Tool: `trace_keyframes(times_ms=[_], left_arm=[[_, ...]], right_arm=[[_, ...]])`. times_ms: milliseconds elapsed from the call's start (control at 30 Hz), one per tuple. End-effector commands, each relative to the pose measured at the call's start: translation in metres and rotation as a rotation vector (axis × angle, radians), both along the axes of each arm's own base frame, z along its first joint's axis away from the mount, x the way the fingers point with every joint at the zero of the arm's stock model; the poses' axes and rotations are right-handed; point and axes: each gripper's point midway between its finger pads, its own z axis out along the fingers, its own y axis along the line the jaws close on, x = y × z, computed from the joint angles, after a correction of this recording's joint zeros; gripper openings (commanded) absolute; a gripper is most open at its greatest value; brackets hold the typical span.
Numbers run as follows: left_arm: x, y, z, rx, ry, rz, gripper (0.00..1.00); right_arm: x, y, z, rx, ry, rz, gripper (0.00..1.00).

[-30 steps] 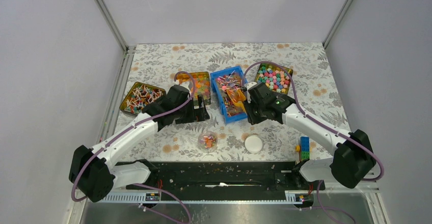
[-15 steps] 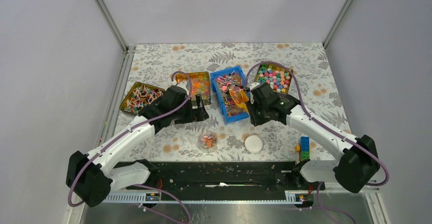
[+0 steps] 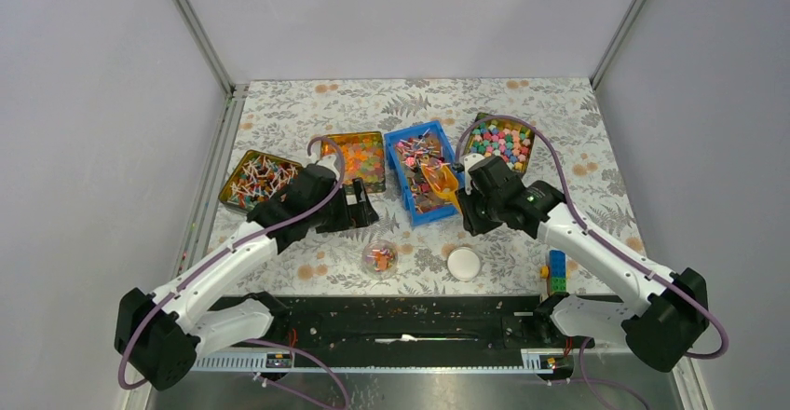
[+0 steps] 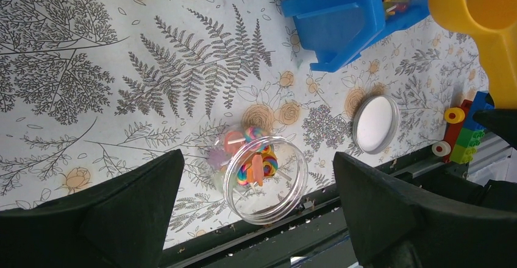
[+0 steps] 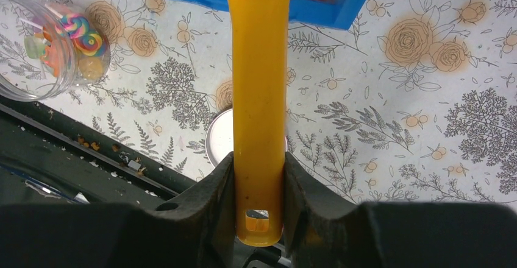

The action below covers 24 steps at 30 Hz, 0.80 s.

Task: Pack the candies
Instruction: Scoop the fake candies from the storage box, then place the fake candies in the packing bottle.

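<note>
The right gripper's fingers are pinched on the handle end of a yellow scoop. The left gripper's fingers are spread as wide as they go and hold nothing. The candies, small lollipops and brown sweets, lie heaped in the blue bin. The scoop's bowl sits over the bin's near end, and its handle runs back from there toward the robot, crossing the bin's near rim. Whether the bowl carries any sweets cannot be told, since it is cut off in the right wrist view. The clear round jar stands open on the table at the near-left of the bin, well apart from it. It holds a few swirl lollipops. Its white lid lies flat at the near-right of the bin, beneath the scoop handle. The coming move likely turns on the bowl travelling from the bin's near end to the jar at its near-left. The left gripper hangs at the far-left of that jar with a finger to either side in its own view, touching nothing, so it is the arm placed to steady it.
</note>
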Motion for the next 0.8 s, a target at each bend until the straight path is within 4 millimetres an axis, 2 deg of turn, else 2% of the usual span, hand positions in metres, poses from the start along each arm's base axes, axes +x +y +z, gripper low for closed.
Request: trace_keyframes(times_ms=[0,767], left_arm=[[0.003,0.001,0.009,-0.029,-0.047,0.026,0.97],[0.0,0.007,0.014,-0.034,-0.085,0.026,0.97]], right_arm=[[-0.004,0.004,0.013,0.022,-0.035,0.034,0.0],[-0.031,-0.008,0.038,-0.011,-0.049,0.114,0.0]])
